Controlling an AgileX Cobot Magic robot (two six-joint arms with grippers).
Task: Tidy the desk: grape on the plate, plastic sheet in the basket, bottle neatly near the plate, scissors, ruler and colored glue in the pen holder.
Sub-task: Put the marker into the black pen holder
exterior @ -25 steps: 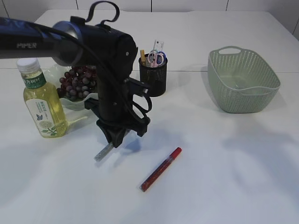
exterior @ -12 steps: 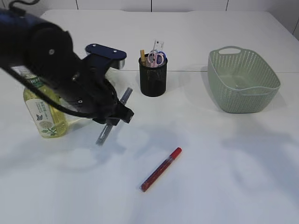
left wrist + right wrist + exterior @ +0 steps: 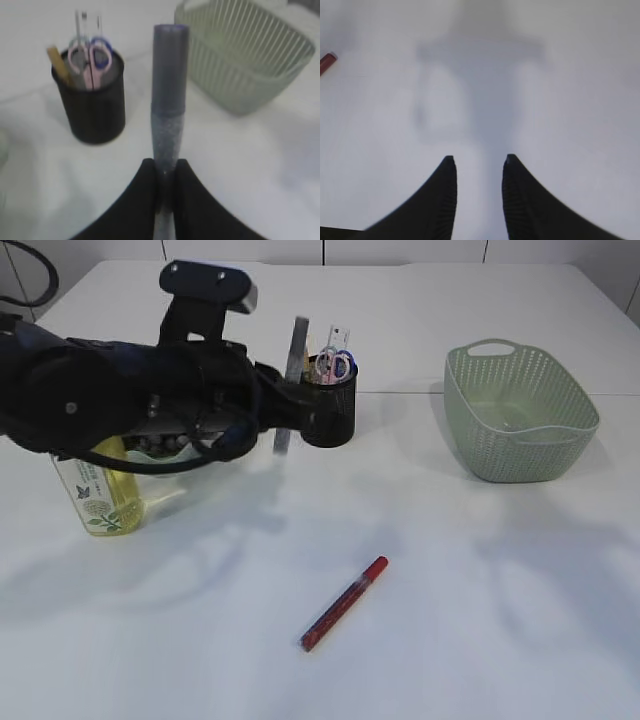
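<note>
Our left gripper [image 3: 164,172] pinches the grey glue stick [image 3: 169,107] upright beside the pen holder [image 3: 328,400]. We should centre it over the opening, clear of the scissors [image 3: 337,362], before letting go. The right gripper [image 3: 479,161] is spread above bare tabletop [image 3: 570,100].

White table [image 3: 480,570] bears red glue pen [image 3: 345,602], basket [image 3: 520,412].
</note>
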